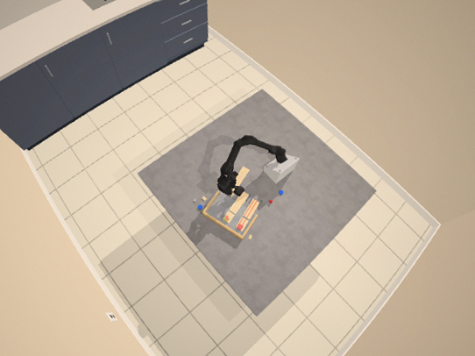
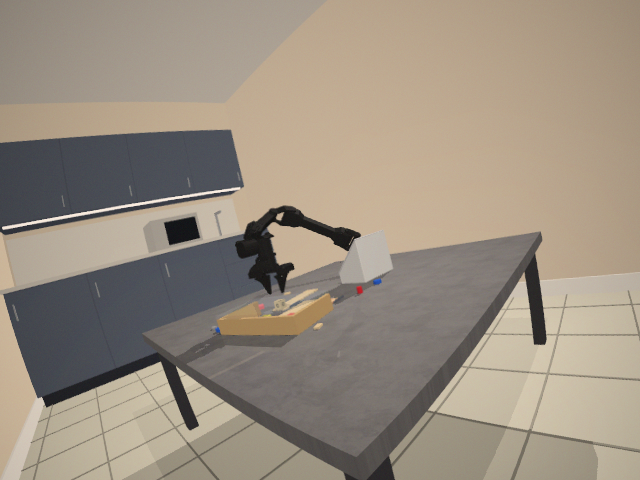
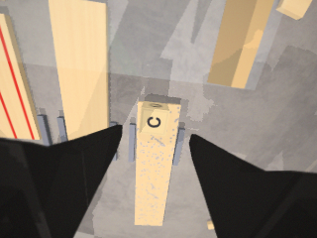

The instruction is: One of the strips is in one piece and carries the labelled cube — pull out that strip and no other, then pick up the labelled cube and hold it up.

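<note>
The speckled strip (image 3: pixel 154 188) (image 1: pixel 242 175) lies on the grey table just outside the wooden tray (image 1: pixel 222 227) (image 2: pixel 268 325). The cube labelled C (image 3: pixel 158 120) (image 2: pixel 279 304) sits on the strip's far end. My gripper (image 3: pixel 157 134) (image 2: pixel 275 289) (image 1: pixel 237 190) is open. It hangs just above the cube, with one finger on each side and neither touching it. In the wrist view a plain strip (image 3: pixel 79 64) and a red-lined strip (image 3: pixel 15 89) lie to the left of the speckled one.
The arm's white wedge base (image 1: pixel 281 169) (image 2: pixel 364 258) stands behind the tray. Small red (image 2: pixel 359 290) and blue (image 2: pixel 377 281) pieces lie near it, and another blue piece (image 1: pixel 200 207) lies left of the tray. A tray wall (image 3: pixel 243 45) and a small wooden block (image 3: pixel 294 7) show at the wrist view's upper right.
</note>
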{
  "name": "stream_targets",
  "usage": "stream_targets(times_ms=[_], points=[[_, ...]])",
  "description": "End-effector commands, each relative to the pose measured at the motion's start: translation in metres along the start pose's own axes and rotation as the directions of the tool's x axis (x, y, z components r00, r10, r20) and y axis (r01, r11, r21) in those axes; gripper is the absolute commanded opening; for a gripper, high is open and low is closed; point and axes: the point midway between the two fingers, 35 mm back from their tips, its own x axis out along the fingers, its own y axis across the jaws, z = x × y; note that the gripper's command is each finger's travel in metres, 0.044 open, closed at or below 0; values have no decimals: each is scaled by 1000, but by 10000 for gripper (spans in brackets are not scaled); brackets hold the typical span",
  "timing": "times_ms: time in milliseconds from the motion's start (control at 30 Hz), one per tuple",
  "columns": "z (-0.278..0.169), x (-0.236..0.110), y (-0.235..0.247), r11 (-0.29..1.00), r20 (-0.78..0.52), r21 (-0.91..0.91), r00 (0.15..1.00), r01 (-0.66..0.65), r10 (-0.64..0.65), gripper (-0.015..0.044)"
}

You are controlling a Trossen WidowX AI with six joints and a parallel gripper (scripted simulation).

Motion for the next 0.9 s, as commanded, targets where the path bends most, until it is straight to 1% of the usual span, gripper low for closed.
stream_targets(times_ms=[0,867], points=[[0,8,2,1000,-7,-9,1000,-3,3,250],[0,51,3,1000,-7,-9,1000,0,0,250]])
